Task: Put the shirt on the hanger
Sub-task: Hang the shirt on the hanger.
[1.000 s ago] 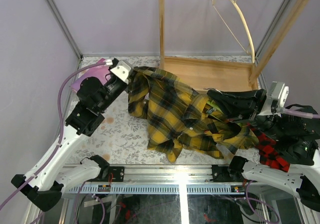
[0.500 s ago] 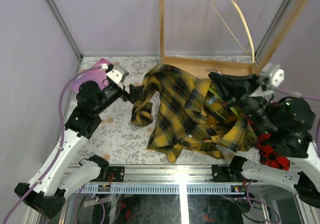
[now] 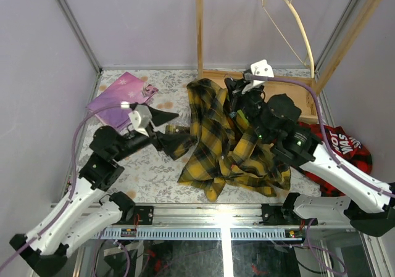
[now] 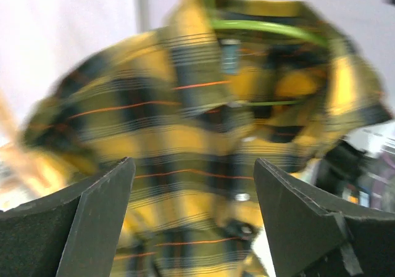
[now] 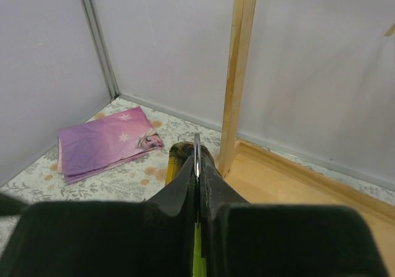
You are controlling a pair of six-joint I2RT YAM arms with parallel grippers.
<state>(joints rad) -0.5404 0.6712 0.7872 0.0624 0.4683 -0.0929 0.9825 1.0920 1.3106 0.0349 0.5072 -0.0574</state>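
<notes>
Currently my right jaws (image 5: 197,166) are clenched on the silver hook of the hanger (image 5: 197,148), and the shirt (image 3: 216,135) hangs below them, its lower folds resting on the desk (image 3: 154,166). My left jaws (image 4: 192,166) stand released. The plaid cloth lies just ahead of them and slightly above, with nothing between the fingers (image 4: 92,221). In the left wrist view, a pale green bar of the hanger shows at the collar, above and beyond the left jaws. I judge the hanger to be partly inside the neck, but I cannot tell whether both shoulders are seated.

Step in hand, as I read it: draw the loose shoulder over the free end of the hanger. To do it well:
- keep the right jaws firm and level so the hook does not twist;
- bring the left jaws onto one layer near the collar seam, not onto a bunched fold;
- pull outward along the bar, gently.

The wooden rack (image 3: 199,30) stands just beyond the right jaws, so swing wide of its post.
</notes>
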